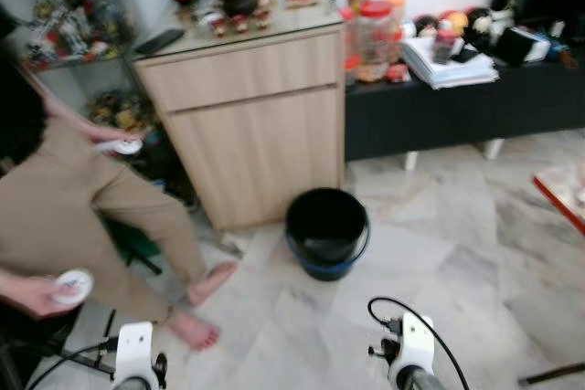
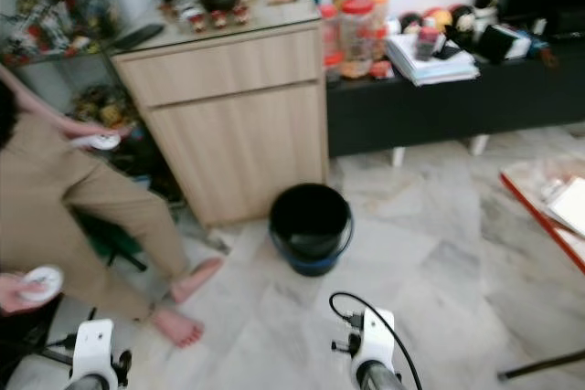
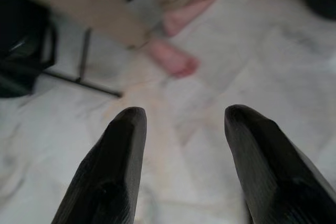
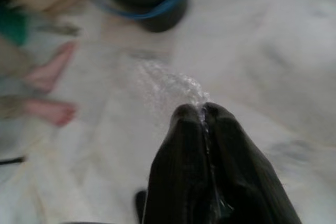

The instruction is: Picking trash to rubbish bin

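A: Where is everything sitting?
B: A person (image 1: 82,216) is sitting far left; the black bin (image 1: 326,230) is standing ahead on the floor.
A: What is at risk?
B: The right pincer (image 4: 202,109) is pinching clear plastic wrap (image 4: 170,88) thinly; it may be slipping short of the bin. The left pincer (image 3: 181,116) is hanging parted, empty.

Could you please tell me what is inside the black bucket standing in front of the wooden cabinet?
The round black plastic bucket with a blue band shows just a dark interior; no trash can be made out, and its shaded bottom is too dark to judge.
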Robot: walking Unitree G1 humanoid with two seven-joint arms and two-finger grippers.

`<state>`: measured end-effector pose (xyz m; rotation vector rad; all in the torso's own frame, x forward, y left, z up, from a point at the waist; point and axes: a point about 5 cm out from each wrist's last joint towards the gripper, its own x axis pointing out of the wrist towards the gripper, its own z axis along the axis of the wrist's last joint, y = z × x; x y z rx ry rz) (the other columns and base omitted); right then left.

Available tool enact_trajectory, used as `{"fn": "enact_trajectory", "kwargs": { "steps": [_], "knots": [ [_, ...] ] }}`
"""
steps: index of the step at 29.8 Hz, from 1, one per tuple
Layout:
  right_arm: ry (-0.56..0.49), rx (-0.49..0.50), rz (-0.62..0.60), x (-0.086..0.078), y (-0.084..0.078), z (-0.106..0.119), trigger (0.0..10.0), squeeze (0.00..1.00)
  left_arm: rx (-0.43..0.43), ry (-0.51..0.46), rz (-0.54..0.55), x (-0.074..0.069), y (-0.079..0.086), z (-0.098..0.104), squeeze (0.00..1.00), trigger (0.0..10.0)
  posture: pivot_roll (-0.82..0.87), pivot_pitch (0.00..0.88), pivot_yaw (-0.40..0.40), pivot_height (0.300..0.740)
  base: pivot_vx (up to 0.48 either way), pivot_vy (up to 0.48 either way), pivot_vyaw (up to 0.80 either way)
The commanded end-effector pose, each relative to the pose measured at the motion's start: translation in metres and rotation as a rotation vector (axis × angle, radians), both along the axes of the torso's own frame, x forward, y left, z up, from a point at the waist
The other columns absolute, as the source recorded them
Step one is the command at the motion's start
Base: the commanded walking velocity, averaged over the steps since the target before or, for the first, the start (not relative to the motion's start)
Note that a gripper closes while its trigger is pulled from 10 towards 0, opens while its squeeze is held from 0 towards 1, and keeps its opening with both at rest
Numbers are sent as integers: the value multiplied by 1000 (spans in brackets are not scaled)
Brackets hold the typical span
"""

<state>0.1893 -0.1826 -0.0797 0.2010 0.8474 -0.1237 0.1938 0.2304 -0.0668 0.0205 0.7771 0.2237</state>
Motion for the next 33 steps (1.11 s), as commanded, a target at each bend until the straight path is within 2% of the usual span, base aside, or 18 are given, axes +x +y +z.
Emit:
{"fn": "enact_trajectory", "kwargs": {
  "steps": [1, 8, 33],
  "knots": [
    [-11, 17, 22, 5, 11, 1, 10000, 0, 32, -2, 15, -1, 14, 3, 0, 10000, 70, 0, 110, 740, 401, 0, 0],
    [-13, 17, 28, 4, 13, 1, 10000, 0, 35, 2, 28, -5, 16, 2, 0, 10000, 80, 0, 108, 740, 395, 0, 0],
    [-25, 21, 71, 9, 19, 3, 10000, 0, 35, -22, 26, 0, 16, 5, 0, 10000, 88, 0, 110, 740, 396, 0, 0]
  ]
}}
